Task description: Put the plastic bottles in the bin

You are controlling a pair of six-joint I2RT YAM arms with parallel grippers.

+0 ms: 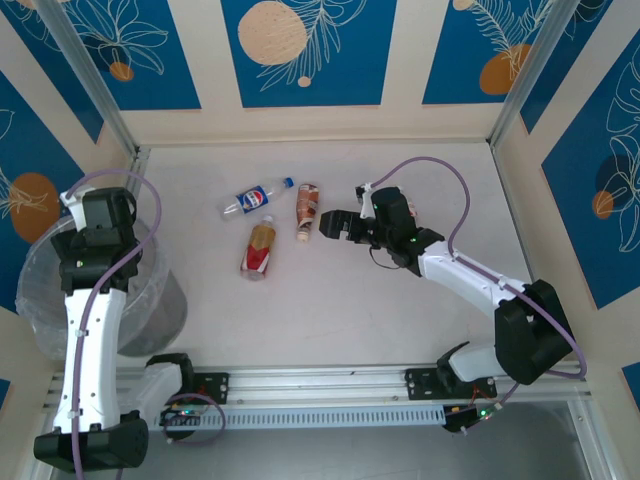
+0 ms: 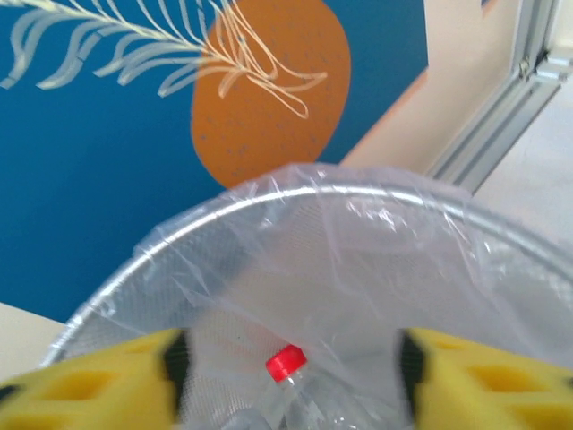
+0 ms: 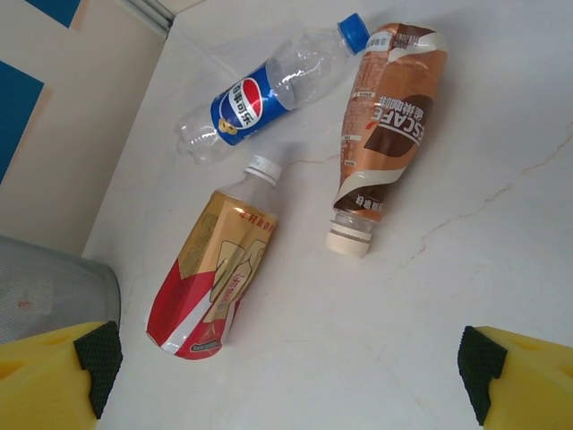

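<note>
Plastic bottles [image 3: 215, 278] lie crowded, so the right gripper [image 3: 286, 367], jaws wide, may roll a neighbour; left gripper [image 2: 286, 367] gapes over the bin [image 2: 358, 193].

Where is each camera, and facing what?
Top: above, behind the bases, facing down at the table; left arm, right arm show.
Left wrist: facing down into the bin, red-capped bottle inside; open left gripper at bottom.
Right wrist: facing down at Pepsi bottle, brown bottle, red bottle; open right gripper at bottom.
Shared: top, right wrist show those three bottles.
</note>
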